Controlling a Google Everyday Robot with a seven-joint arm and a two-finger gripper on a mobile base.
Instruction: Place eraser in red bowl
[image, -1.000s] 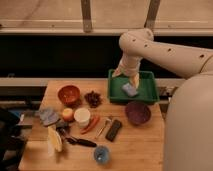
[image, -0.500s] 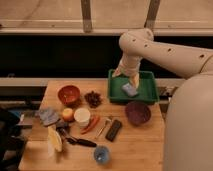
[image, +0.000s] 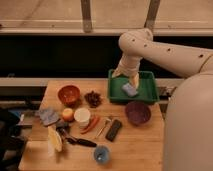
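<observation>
Gripper (image: 127, 78) spread, empty, unmoved above green plastic tray (image: 148, 91). I see flat black oblong eraser (image: 114, 130) untouched, well nearer me. Glossy orange-red bowl (image: 69, 94) far left.

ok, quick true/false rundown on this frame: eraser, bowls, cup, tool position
1. The eraser lies on the table, outside the red bowl. True.
2. The tool is over the red bowl. False: it is over the green tray, by the pale blue lump.
3. The purple bowl sits on the table, outside the tray. True.
4. The blue cup is inside the tray. False: it stands near the table's front edge.
</observation>
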